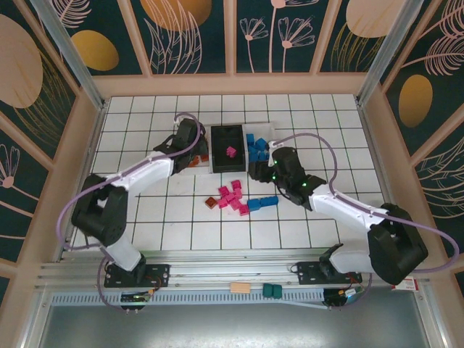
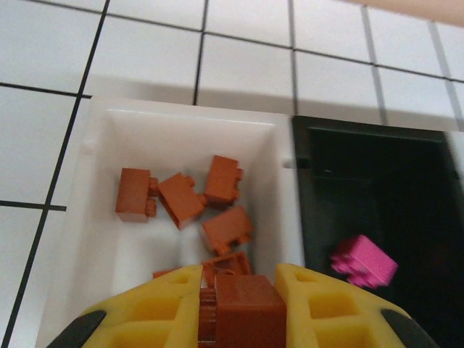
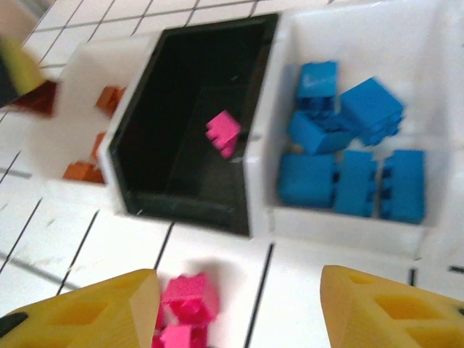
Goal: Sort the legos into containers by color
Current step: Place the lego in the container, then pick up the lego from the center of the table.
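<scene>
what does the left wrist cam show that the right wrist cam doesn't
Left wrist view's own: a close look at the left gripper shut on a brown-orange lego at the left white bin.
Right wrist view's own: the open right gripper, the right white bin holding blue legos, and loose magenta legos on the table in front of the bins.
Shared: the black bin with one magenta lego inside, and brown-orange legos in the left white bin.

Bright, even light, prob. overhead; soft shadows. Right wrist view blurred, esp. left edge.
</scene>
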`<action>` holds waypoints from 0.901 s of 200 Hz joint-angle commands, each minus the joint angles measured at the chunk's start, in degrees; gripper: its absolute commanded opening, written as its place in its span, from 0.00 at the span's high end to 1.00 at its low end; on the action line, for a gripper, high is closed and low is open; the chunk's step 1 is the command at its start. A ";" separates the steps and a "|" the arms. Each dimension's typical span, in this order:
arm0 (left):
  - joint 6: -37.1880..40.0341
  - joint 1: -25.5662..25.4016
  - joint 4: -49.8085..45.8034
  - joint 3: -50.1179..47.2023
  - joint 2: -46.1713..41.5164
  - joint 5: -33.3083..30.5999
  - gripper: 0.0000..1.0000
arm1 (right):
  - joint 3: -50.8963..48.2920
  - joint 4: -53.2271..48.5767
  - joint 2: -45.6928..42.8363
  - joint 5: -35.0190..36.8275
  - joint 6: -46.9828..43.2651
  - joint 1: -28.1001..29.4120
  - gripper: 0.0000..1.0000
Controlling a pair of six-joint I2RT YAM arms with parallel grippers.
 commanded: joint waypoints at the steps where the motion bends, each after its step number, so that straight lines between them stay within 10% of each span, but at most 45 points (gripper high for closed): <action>1: 0.94 1.82 0.14 3.42 4.63 1.26 0.85 | -1.65 0.45 -1.03 -3.20 -1.06 4.40 0.39; 103: -2.32 2.68 4.07 -2.92 -15.77 11.03 0.02 | 6.89 2.29 19.63 2.63 6.47 8.77 0.38; 180: -9.02 1.27 5.93 -26.69 -37.31 13.77 0.01 | 10.80 2.82 28.23 1.68 8.13 8.02 0.41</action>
